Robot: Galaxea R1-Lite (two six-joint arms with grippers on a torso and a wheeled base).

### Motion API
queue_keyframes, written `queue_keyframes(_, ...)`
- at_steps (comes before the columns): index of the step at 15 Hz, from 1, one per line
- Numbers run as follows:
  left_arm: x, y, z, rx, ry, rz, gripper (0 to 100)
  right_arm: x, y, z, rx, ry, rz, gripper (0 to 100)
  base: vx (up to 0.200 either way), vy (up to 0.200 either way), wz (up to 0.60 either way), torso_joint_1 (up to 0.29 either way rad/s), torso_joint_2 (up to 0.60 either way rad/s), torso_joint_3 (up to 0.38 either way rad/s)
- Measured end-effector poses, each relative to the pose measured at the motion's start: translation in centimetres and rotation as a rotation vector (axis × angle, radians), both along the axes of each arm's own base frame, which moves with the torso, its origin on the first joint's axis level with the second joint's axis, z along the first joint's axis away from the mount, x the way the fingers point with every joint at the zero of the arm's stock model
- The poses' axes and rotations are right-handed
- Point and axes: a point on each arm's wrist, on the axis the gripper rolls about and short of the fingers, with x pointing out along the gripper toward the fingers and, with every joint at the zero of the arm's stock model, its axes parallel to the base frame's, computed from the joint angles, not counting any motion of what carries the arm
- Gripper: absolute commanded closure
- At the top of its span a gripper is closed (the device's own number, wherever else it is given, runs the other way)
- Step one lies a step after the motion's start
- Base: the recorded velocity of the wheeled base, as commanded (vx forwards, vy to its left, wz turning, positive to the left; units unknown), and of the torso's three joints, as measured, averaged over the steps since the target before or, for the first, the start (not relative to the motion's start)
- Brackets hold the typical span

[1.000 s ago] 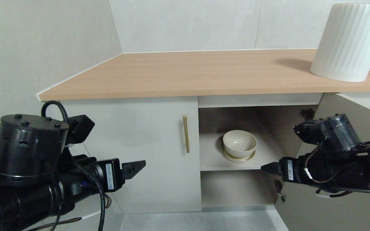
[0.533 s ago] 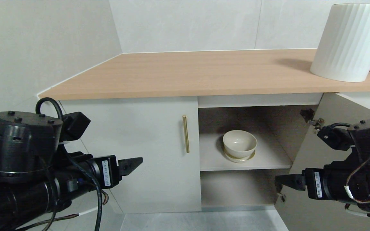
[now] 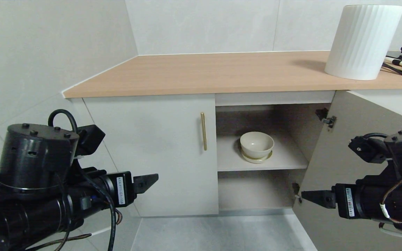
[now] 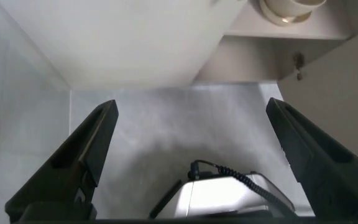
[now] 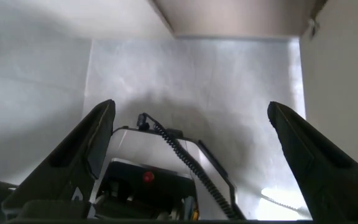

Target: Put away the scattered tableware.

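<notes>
The left gripper (image 4: 189,118) and right gripper (image 5: 191,115) both gape empty, the bowl (image 3: 257,144) sits on its saucer (image 3: 255,160) on the upper shelf (image 3: 288,162), and the right one, near the open door (image 3: 330,167), might knock it swinging.

The bowl (image 3: 257,144) is plain cream, on a cream saucer (image 3: 255,160) with a yellowish rim. The shelf (image 3: 284,162) under the bowl is pale grey-beige, like the door (image 3: 152,150), whose handle (image 3: 203,131) is brass-gold. The surface (image 3: 204,73) above the bowl shows light brown wood grain. The cylinder (image 3: 363,42) is white with fine vertical ribs. The left tool (image 3: 150,181) and right tool (image 3: 307,197) are black. The floor (image 3: 215,233) is faintly mottled grey.
</notes>
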Motion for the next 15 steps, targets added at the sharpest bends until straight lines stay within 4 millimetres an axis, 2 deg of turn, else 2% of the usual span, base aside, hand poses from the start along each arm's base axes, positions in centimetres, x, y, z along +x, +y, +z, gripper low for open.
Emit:
queue_keyframes(6,-0.09,-0.07,-0.02,0.0,0.001,-0.005,0,-0.05,-0.03,-0.07,-0.003,0.004,0.0,0,-0.2,0.0,0.0,0.003,0.0,0.007)
queue_keyframes(15,-0.15,-0.05,-0.07,0.002,0.001,-0.006,0,-0.18,-0.21,-0.09,-0.024,-0.009,-0.026,0,0.0,0.0,0.0,0.0,0.0,0.0)
